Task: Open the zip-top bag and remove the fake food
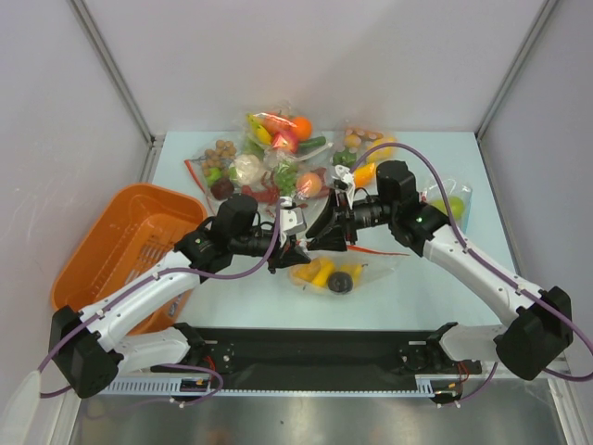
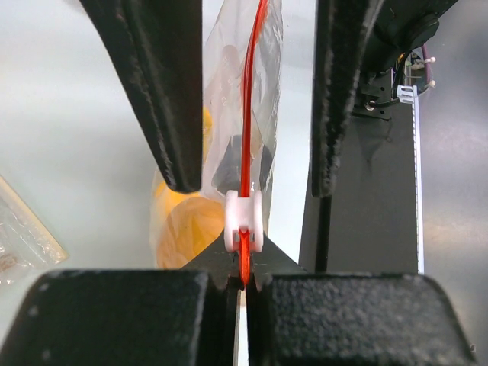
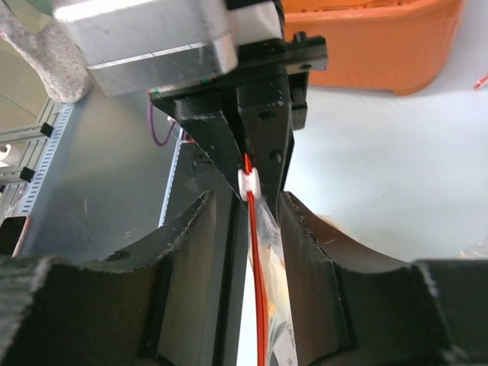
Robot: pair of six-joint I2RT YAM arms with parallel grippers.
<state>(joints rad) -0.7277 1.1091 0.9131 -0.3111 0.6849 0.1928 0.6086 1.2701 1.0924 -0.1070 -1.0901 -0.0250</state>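
Note:
The zip-top bag (image 1: 345, 274) lies on the table, its orange-red zip strip (image 2: 248, 114) lifted on edge between the two grippers. My left gripper (image 2: 244, 282) is shut on the end of the strip, just behind the white slider (image 2: 244, 221). My right gripper (image 3: 245, 210) stands open, its fingers (image 3: 191, 267) either side of the strip (image 3: 259, 290) with gaps, near the slider (image 3: 250, 184). In the top view the left gripper (image 1: 289, 252) and right gripper (image 1: 320, 239) meet nose to nose. Fake food is inside the bag: yellow pieces (image 1: 320, 272) and a dark ball (image 1: 341, 283).
An orange basket (image 1: 120, 250) sits at the left of the table. Several other clear bags of toy food (image 1: 278, 158) are heaped at the back, and one with green fruit (image 1: 449, 204) lies at the right. A corner of another bag (image 2: 23, 236) shows in the left wrist view.

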